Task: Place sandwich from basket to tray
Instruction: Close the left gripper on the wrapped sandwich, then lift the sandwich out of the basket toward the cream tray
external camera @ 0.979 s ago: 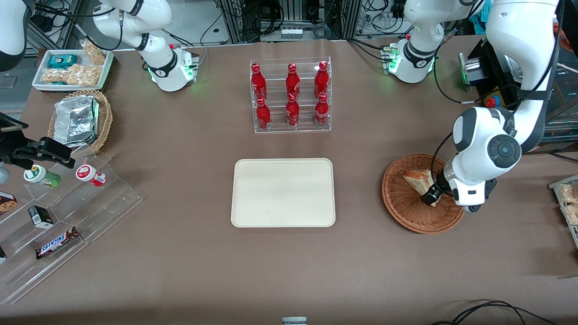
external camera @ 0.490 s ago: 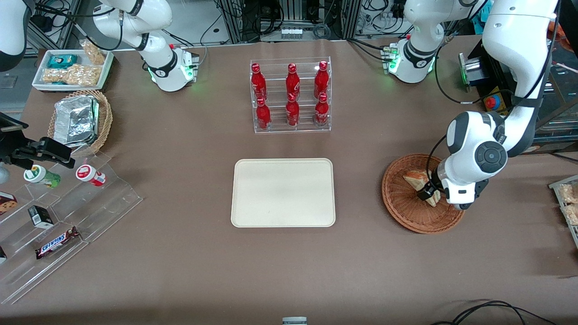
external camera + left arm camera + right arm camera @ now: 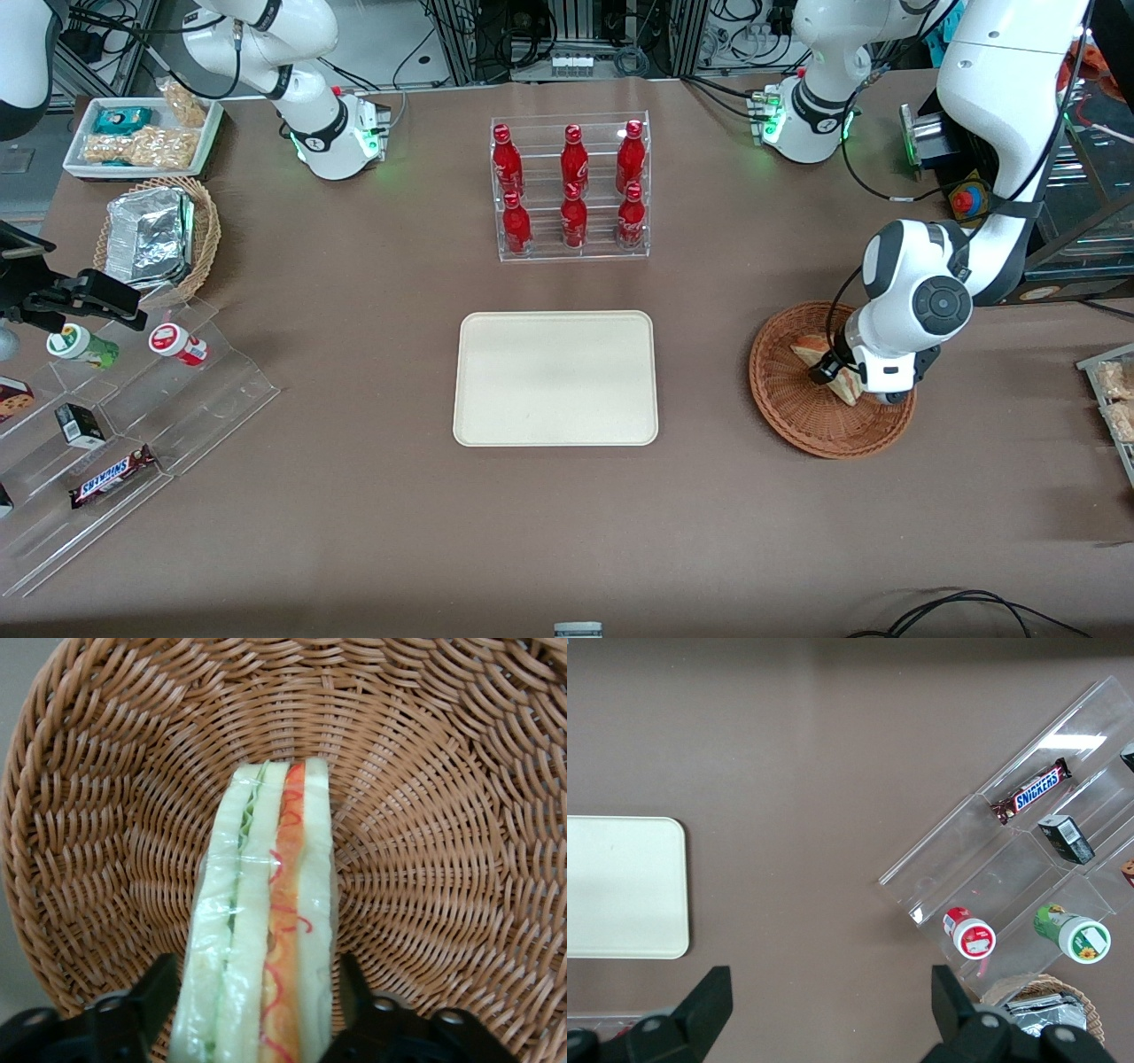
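Claw (image 3: 257,1010) lowered into the reddish wicker basket (image 3: 797,416), fingers (image 3: 151,992) spread either side of the wrapped sandwich (image 3: 266,939) (contact unclear), sandwich lying in the basket, cream tray (image 3: 555,377) mid-surface, toward the parked arm's end.

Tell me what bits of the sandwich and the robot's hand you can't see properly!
- Front view: the arm's wrist covers much of the sandwich in the basket, and the gripper too.
- Left wrist view: the sandwich's near end is cut off by the picture edge.
- Whether the fingers press the wrapper: unclear.
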